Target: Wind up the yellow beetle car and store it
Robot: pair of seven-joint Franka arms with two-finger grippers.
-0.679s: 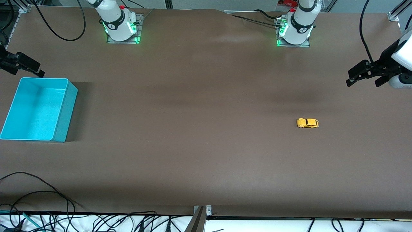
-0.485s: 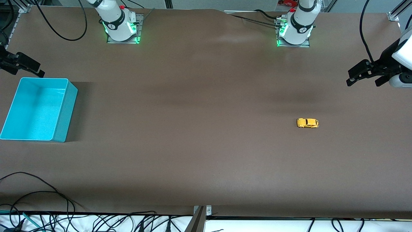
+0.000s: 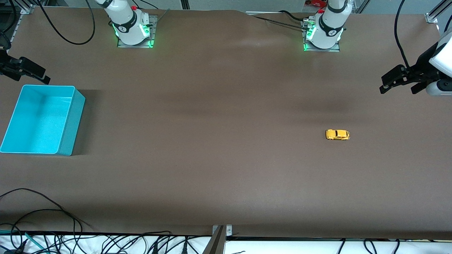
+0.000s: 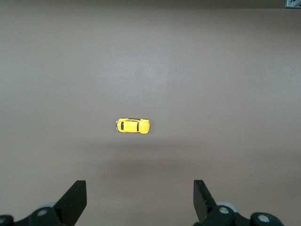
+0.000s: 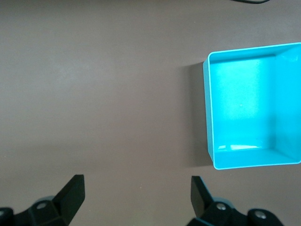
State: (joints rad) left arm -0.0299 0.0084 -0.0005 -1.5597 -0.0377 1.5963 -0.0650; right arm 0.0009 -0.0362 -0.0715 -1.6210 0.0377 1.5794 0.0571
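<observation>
The yellow beetle car stands on its wheels on the brown table, toward the left arm's end, with nothing touching it. My left gripper hangs open and empty over the table at that end, well apart from the car. In the left wrist view the car lies ahead of the wide-open left gripper. My right gripper hangs open and empty over the table just beside the turquoise bin. The right wrist view shows the bin empty, off to one side of the right gripper.
The turquoise bin stands at the right arm's end of the table. Both arm bases are bolted along the table's edge farthest from the front camera. Loose cables trail over the edge nearest that camera.
The right gripper has barely shifted by the bin; the left gripper has barely moved. The car and the bin stay where they were.
</observation>
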